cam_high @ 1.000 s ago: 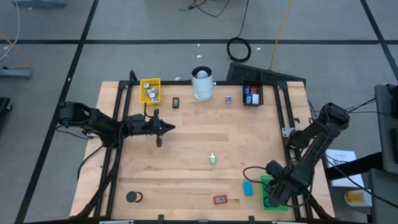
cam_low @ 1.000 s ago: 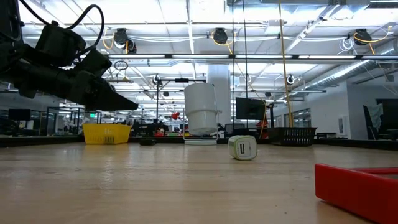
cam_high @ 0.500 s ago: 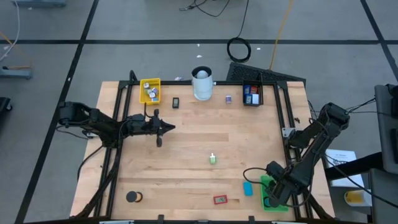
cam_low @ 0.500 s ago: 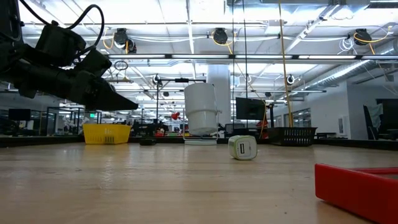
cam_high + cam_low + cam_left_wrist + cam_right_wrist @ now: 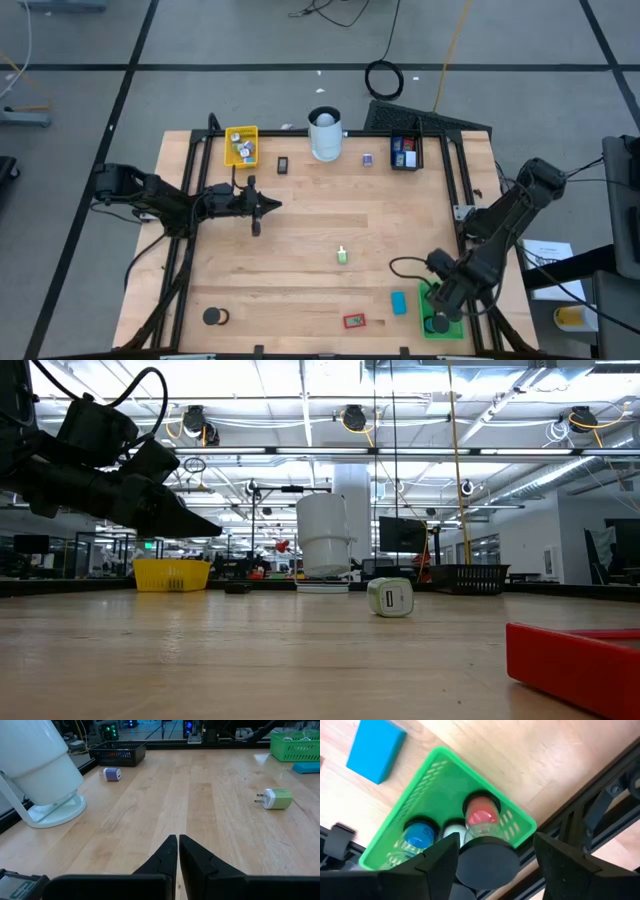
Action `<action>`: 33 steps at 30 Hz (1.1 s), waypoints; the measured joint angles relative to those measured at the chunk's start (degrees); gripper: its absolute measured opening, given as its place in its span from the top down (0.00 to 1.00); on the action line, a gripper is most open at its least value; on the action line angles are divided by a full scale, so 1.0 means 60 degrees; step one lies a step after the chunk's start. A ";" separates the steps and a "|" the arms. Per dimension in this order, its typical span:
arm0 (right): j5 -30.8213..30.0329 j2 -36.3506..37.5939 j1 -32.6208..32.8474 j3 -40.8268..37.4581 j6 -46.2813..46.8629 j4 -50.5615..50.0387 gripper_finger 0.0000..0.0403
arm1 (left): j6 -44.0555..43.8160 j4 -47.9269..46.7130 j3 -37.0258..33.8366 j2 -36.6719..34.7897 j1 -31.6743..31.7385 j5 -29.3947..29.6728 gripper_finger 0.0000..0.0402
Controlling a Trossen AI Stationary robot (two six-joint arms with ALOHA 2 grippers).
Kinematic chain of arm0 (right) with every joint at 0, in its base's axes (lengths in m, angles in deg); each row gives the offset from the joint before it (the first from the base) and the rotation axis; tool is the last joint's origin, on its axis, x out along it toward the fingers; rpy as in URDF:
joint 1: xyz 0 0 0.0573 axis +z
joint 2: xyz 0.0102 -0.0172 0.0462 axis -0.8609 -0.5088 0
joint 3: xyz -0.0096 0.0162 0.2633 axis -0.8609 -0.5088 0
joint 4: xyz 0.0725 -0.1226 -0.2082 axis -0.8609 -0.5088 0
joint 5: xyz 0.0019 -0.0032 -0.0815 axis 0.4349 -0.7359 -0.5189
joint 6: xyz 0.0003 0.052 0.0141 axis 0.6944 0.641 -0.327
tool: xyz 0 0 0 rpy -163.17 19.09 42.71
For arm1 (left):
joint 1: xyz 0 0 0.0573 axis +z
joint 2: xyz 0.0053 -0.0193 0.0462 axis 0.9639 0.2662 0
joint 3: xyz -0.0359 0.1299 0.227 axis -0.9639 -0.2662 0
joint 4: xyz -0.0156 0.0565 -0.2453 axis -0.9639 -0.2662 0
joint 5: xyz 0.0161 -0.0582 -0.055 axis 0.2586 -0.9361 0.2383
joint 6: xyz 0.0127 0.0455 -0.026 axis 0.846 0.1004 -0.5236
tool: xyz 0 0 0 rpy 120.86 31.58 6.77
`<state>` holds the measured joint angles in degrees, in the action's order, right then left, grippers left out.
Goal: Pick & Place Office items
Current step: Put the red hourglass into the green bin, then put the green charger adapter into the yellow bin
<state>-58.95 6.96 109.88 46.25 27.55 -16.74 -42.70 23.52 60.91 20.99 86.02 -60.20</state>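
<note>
The right claw (image 5: 487,851) hangs over the green plastic basket (image 5: 440,322) at the bench's (image 5: 320,230) near right corner. Its 2 fingers stand apart around a flat black round disc (image 5: 486,863), right above the basket. The left claw (image 5: 178,841) waits far off, clenched and empty.

Three trays sit on the table: one yellow tray (image 5: 241,146), one black tray (image 5: 405,153) and one green tray (image 5: 438,311) under the right gripper (image 5: 492,851). One tall white cylinder (image 5: 325,134) stands ahead of the left gripper (image 5: 177,851).

Loose on the wood lie six small pieces:
- one black disc (image 5: 212,316)
- one red block (image 5: 353,321)
- one blue block (image 5: 399,302)
- one green-and-white plug (image 5: 342,255)
- one purple piece (image 5: 368,159)
- one small dark piece (image 5: 283,165), (image 5: 256,228)

Inside the green tray four round items show.
</note>
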 joint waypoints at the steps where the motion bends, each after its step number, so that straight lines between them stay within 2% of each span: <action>1: -0.0003 0.0073 -0.0041 0.0000 -0.0011 -0.0067 0.38 | 0.0000 0.0000 -0.0001 0.0000 0.0002 0.0000 0.94; 5: -0.0468 0.0374 -0.0190 0.0004 -0.0559 -0.0367 0.42 | 0.0001 0.0000 -0.0001 0.0000 0.0002 0.0001 0.94; 10: -0.1592 0.0887 -0.0884 0.0047 -0.1652 -0.1138 0.54 | 0.0004 0.0000 -0.0004 0.0000 0.0001 0.0004 0.94; 15: -0.3035 0.1078 -0.2001 0.0047 -0.3671 -0.0937 0.68 | 0.0061 0.0000 0.0000 0.0000 0.0001 0.0001 0.94; 18: -0.3919 0.1045 -0.2680 -0.0063 -0.5496 -0.0079 0.76 | 0.0040 -0.0001 -0.0001 0.0000 0.0001 0.0000 0.94; 21: -0.4633 0.1034 -0.3332 -0.0562 -0.7793 0.1595 0.84 | -0.0051 -0.0064 0.0000 0.0000 0.0000 -0.0004 0.94; 25: -0.4920 0.1038 -0.4294 -0.1638 -1.1032 0.4503 0.92 | -0.0029 -0.0120 0.0000 0.0000 0.0001 -0.0007 0.94; 29: -0.4911 0.1031 -0.5271 -0.3045 -1.3732 0.8395 0.99 | 0.0132 -0.0120 0.0000 0.0000 0.0002 -0.0007 0.94; 33: -0.4918 0.1027 -0.5996 -0.4394 -1.5755 1.2769 0.99 | 0.0177 -0.0123 -0.0003 0.0000 0.0004 -0.0011 0.94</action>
<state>-88.46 13.13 73.90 19.89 -66.98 59.87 -41.64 22.79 60.89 20.99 86.05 -60.27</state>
